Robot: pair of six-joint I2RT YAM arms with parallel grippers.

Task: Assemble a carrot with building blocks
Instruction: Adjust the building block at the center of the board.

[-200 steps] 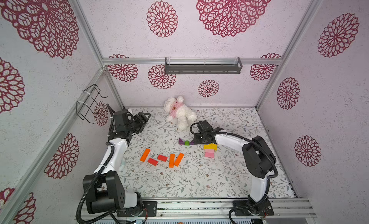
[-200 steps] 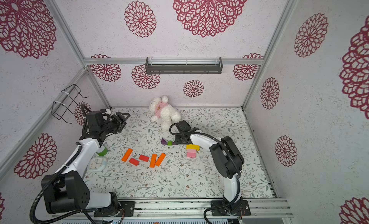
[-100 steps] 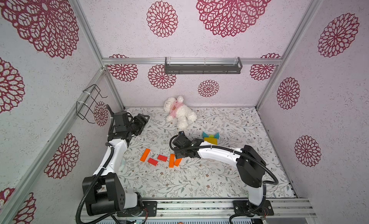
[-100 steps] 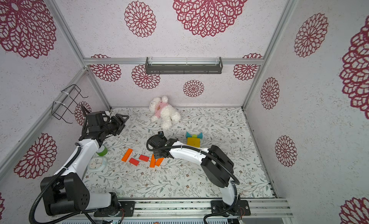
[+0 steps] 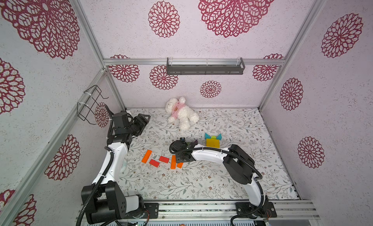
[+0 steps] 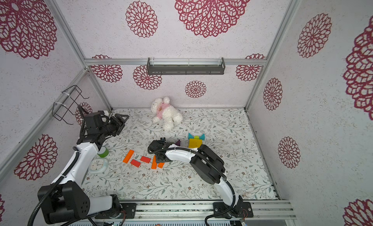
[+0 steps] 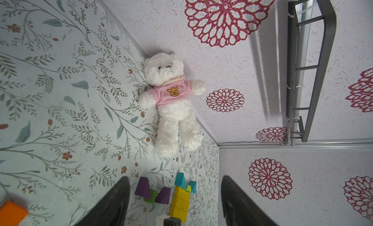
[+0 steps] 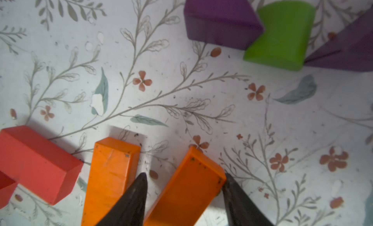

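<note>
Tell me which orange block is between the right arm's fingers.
The slanted orange block, not yet held, is between the right gripper's fingers. Its orange neighbour lies just outside them; the third orange block lies apart, beyond the two red blocks.

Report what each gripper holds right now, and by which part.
The right gripper holds nothing yet; its open fingers flank one orange bar at its two long sides near one end. The left gripper is open and holds nothing.

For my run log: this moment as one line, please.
right tool: flanking orange bar, not yet gripped | left tool: open, empty
</note>
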